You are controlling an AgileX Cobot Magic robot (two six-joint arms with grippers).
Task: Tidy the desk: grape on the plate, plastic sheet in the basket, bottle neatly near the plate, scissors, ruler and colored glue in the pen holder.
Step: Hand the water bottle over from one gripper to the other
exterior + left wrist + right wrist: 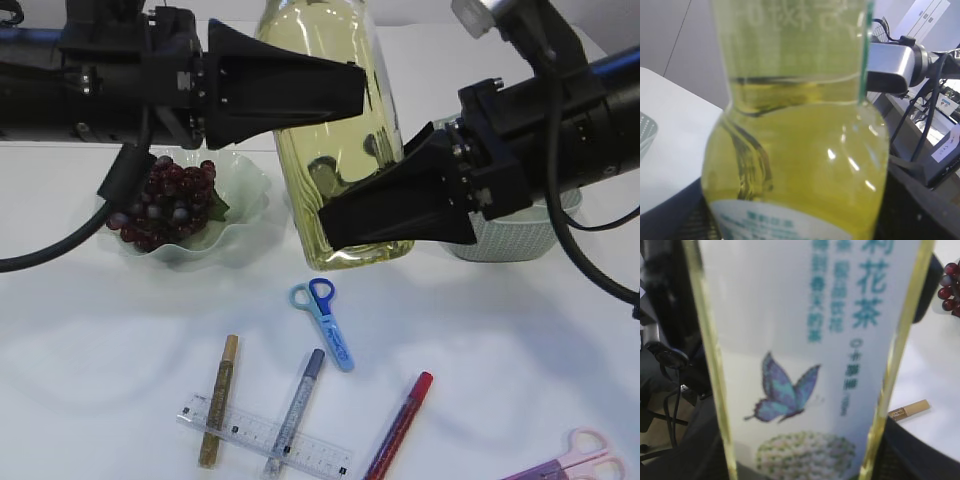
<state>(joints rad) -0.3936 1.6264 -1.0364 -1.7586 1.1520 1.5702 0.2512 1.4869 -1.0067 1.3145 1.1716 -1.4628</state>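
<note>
The grapes point(168, 205) already lie on the pale green plate point(250, 205) at the left rear of the white desk point(90, 340); that part of the task looks done. The bottle point(340, 150) of yellow tea is held tilted in the air above the desk, and both arms are at it; the right gripper point(385, 215) has its jaws round the lower body of the bottle, and in the right wrist view the label with the butterfly fills the space between them, so it appears to grip the bottle at that width. The left gripper point(330, 90) sits at the upper body of the bottle with its jaws spread wide; whether its fingers touch the glass cannot be told from these views. The bottle is still high over the desk, not yet set down.

The rest is untouched, as far as the frames show: the blue scissors point(323, 320) lie on the desk in front of the bottle; the clear ruler point(265, 440) lies near the front edge with the gold glue pen point(218, 400) and the silver glue pen point(296, 410) across it; the red glue pen point(400, 425) lies just right of them; a pink pair of scissors point(575, 460) shows at the front right corner. A mesh container point(515, 235) stands behind the right arm; whether it is the basket or the pen holder cannot be told. No plastic sheet is visible.
</note>
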